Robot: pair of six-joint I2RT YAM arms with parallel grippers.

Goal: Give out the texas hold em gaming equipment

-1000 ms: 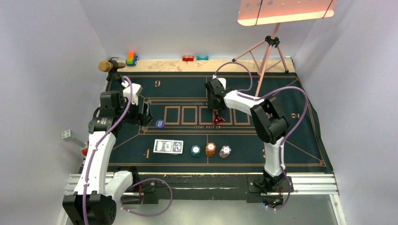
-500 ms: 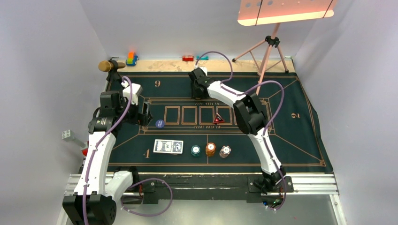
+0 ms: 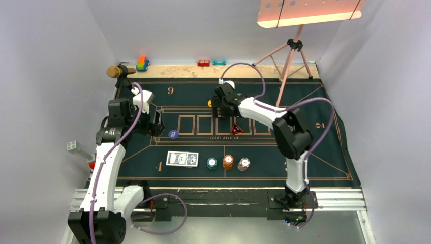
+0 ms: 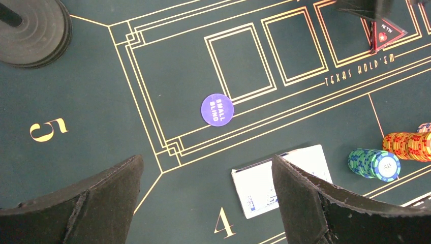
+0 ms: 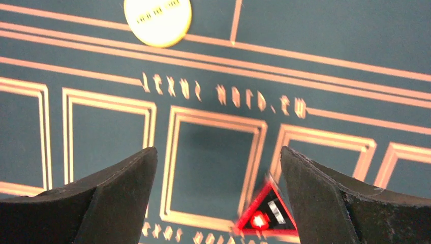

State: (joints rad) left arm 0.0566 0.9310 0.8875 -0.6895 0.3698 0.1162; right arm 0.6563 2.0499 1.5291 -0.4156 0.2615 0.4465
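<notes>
On the green mat lie the blue-backed cards (image 3: 182,159) (image 4: 282,180), a teal chip stack (image 3: 211,163) (image 4: 373,163), an orange stack (image 3: 227,161) (image 4: 406,146) and a white-grey stack (image 3: 244,164). A navy disc (image 3: 173,134) (image 4: 217,110) rests left of the card boxes. The red triangle (image 3: 237,129) (image 5: 267,216) lies at the boxes' lower line. A yellow disc (image 3: 209,103) (image 5: 158,20) sits on the upper line. My right gripper (image 3: 219,108) (image 5: 218,157) hovers open beside it, holding nothing. My left gripper (image 3: 158,124) (image 4: 206,168) hangs open above the mat near the cards.
The dark green mat (image 3: 325,152) covers most of the table. A black stand (image 3: 118,71) (image 4: 30,30) rises at its back left corner. A pink tripod (image 3: 292,56) stands at the back right. Small colourful toys (image 3: 143,63) line the back edge.
My right arm swung from above the red triangle to the mat's far side and back. Its jaws have opened, and the yellow disc now lies on the mat beside it. The left arm has not moved.
</notes>
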